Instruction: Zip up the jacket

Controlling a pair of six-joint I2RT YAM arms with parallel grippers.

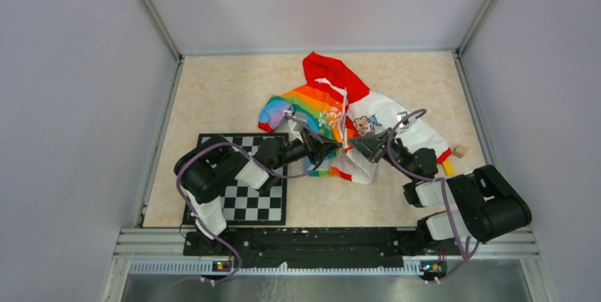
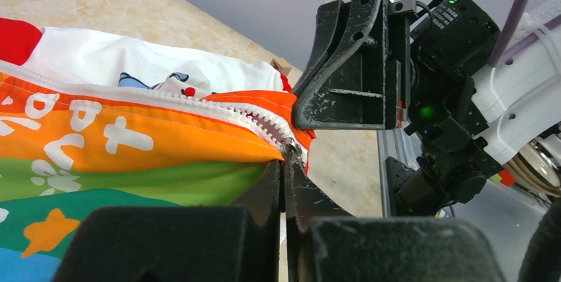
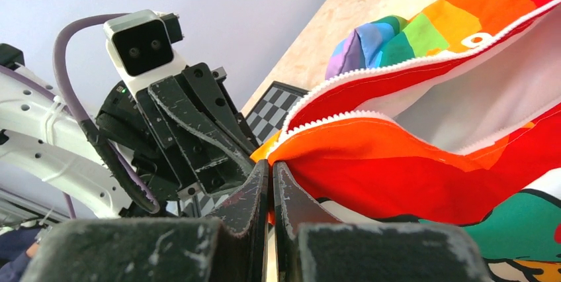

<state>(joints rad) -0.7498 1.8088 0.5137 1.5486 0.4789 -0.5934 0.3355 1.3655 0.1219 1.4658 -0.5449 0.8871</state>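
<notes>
The jacket (image 1: 333,107) lies mid-table with its red hood at the far end, the rainbow half on the left and the white cartoon half on the right. My left gripper (image 1: 327,148) is shut on the bottom of the rainbow half (image 2: 132,143), pinching the cloth right at a small metal piece at the end of the white zipper (image 2: 292,147). My right gripper (image 1: 370,147) faces it a few centimetres away. It is shut on the orange-red hem (image 3: 370,156) of the other half. The zipper teeth (image 3: 344,118) lie apart in the right wrist view.
A black-and-white checkerboard (image 1: 248,199) lies under my left arm. A small wooden block (image 1: 461,151) and a yellow piece (image 1: 448,167) sit by the jacket's right sleeve. Grey walls close in the table on three sides, and a metal rail (image 1: 319,242) runs along the near edge.
</notes>
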